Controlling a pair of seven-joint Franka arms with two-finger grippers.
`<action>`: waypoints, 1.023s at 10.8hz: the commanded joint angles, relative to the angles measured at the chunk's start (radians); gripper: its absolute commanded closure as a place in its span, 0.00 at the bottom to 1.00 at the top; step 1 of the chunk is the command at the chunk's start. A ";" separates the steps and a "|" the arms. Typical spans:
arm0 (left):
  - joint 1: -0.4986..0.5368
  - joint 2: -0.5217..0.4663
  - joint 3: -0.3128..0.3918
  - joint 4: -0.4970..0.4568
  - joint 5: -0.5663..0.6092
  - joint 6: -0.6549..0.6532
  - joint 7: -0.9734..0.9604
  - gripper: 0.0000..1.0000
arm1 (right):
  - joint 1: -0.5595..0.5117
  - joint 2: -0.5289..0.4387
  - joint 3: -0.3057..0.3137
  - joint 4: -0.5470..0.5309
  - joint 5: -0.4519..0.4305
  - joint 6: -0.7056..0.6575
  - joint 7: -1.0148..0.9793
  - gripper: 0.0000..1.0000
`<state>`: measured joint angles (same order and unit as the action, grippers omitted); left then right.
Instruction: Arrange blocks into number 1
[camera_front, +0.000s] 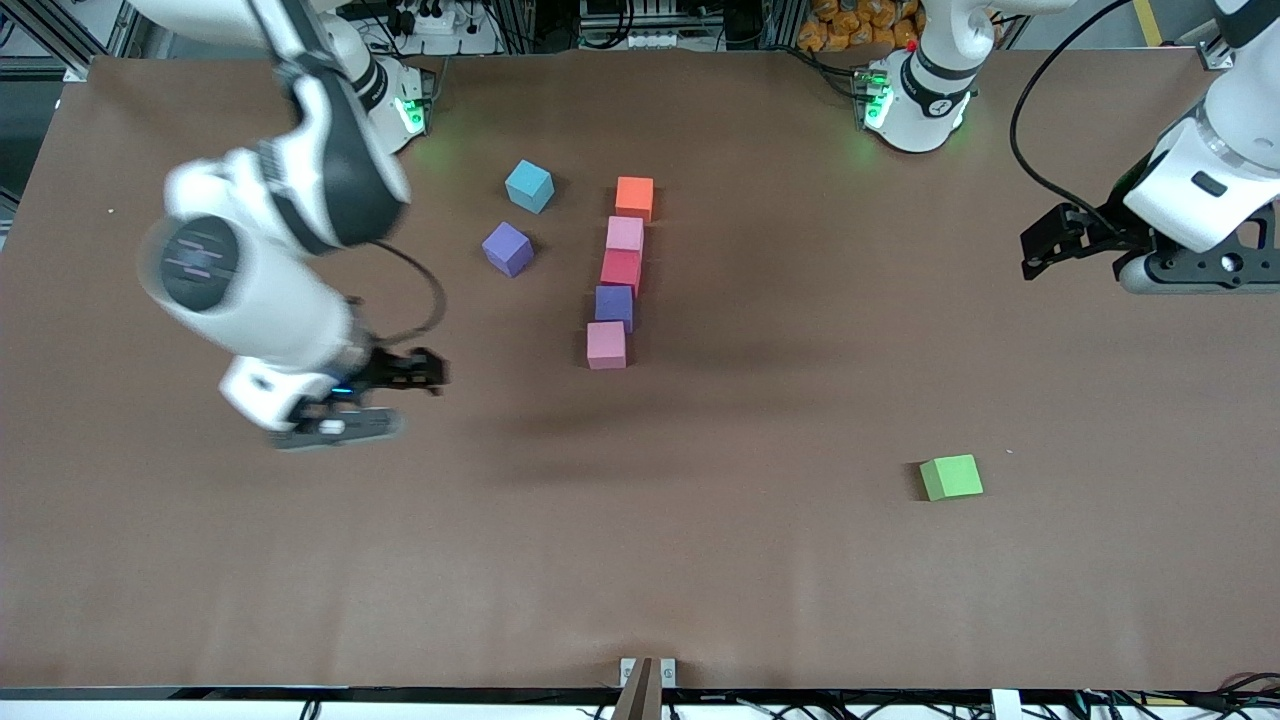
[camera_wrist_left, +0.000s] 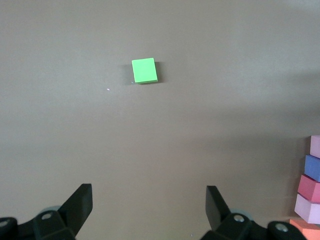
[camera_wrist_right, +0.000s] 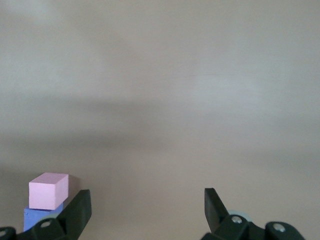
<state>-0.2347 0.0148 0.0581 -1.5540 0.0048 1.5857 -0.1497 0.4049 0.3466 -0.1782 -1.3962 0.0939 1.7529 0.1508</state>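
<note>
Five blocks lie in a line mid-table: orange (camera_front: 634, 196) farthest from the front camera with a small gap after it, then pink (camera_front: 625, 234), red (camera_front: 621, 269), blue-violet (camera_front: 614, 304) and a second pink (camera_front: 606, 345), each touching the next. Cyan (camera_front: 529, 185) and purple (camera_front: 507, 248) sit beside the line, toward the right arm's end. Green (camera_front: 950, 477) lies apart, nearer the front edge toward the left arm's end. Right gripper (camera_wrist_right: 147, 207) hangs wide open over bare table (camera_front: 700, 560). Left gripper (camera_wrist_left: 149, 202) waits, wide open, above its end.

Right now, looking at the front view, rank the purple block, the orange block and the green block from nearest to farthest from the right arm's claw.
1. Purple block: closest to the right claw, toward the right arm's end of the table.
2. Orange block: at the column's end nearest the robots' bases.
3. Green block: alone, toward the left arm's end of the table.
</note>
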 joint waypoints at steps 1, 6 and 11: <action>-0.017 -0.004 0.011 0.014 0.038 -0.027 -0.010 0.00 | -0.073 -0.125 -0.024 -0.024 -0.013 -0.103 -0.003 0.00; -0.017 -0.006 0.009 0.009 0.040 -0.027 -0.005 0.00 | -0.254 -0.274 0.015 -0.026 -0.005 -0.226 -0.039 0.00; -0.018 -0.013 0.011 0.012 0.038 -0.024 -0.001 0.00 | -0.318 -0.304 0.045 -0.027 -0.031 -0.285 -0.137 0.00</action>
<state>-0.2407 0.0127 0.0618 -1.5486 0.0201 1.5787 -0.1502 0.0998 0.0723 -0.1588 -1.3983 0.0912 1.4732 0.0267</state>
